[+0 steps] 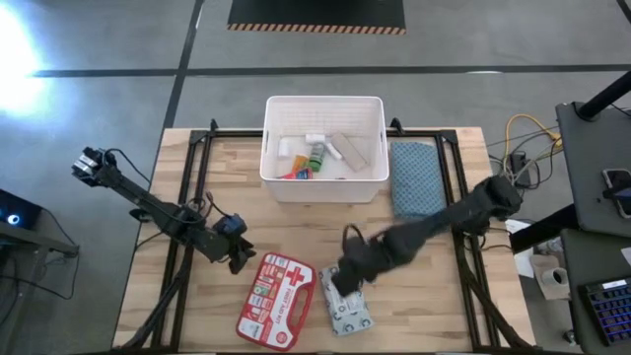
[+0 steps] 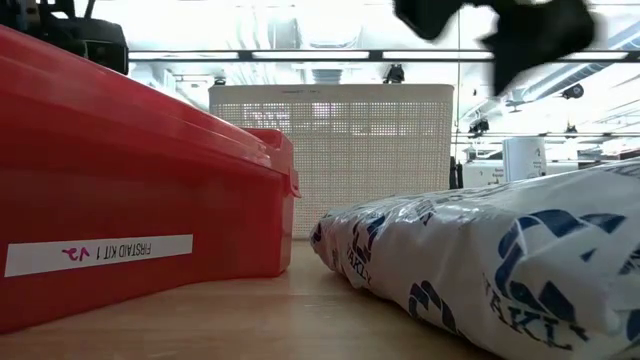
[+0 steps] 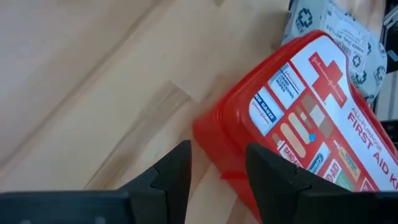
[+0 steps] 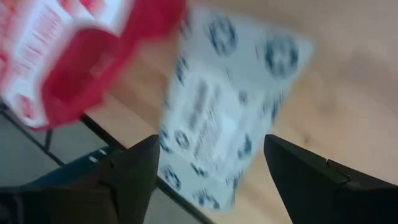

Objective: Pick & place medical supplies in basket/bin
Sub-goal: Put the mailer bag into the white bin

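The red first-aid case (image 1: pixel 279 301) lies flat near the table's front edge, with the grey-white wipes pack (image 1: pixel 347 308) flat beside it on its right. The white bin (image 1: pixel 323 148) stands at the far middle and holds a green bottle (image 1: pixel 316 156), white pieces and an orange piece. My left gripper (image 1: pixel 240 258) slants down at the case's far left corner (image 3: pixel 211 134), its fingers apart. My right gripper (image 4: pixel 211 168) hangs part open just above the wipes pack (image 4: pixel 224 118), clear of it. My left gripper (image 3: pixel 221 177) has the case's far left corner showing in the gap between its two fingers. It comes slanting down from the table's left. Neither finger touches the case.
A blue folded cloth (image 1: pixel 418 177) lies to the right of the bin. A black frame (image 1: pixel 197 187) runs along the table's sides. Bare wood (image 1: pixel 296 222) stretches between the bin and the two items at the front.
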Controlling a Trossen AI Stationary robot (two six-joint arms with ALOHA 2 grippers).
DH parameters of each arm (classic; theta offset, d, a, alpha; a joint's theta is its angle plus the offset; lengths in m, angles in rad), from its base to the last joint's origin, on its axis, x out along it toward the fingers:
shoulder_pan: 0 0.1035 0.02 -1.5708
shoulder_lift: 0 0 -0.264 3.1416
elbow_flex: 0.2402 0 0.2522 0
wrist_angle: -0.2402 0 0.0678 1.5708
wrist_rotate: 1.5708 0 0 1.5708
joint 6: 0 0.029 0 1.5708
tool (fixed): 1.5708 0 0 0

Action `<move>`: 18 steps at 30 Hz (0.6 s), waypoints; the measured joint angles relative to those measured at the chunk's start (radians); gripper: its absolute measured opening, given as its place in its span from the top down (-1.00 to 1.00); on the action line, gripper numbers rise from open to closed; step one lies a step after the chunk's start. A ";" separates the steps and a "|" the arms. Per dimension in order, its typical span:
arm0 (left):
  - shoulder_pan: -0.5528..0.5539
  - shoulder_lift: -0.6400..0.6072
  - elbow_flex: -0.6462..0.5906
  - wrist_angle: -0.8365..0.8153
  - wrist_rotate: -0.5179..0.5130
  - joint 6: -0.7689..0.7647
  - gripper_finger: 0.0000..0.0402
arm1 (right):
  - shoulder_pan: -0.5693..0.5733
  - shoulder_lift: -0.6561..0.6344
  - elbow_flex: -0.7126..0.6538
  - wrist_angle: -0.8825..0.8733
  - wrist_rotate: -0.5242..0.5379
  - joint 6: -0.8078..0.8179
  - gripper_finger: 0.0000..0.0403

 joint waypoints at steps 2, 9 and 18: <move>0.000 0.012 0.001 0.011 0.004 0.001 0.34 | 0.049 0.021 -0.016 0.003 0.000 0.066 -0.42; -0.001 0.010 0.002 0.058 0.047 0.008 0.34 | 0.171 0.121 -0.020 0.089 0.009 0.142 -0.64; -0.006 0.032 0.146 0.261 0.049 0.150 0.34 | 0.174 0.186 -0.071 0.178 0.058 0.003 -0.78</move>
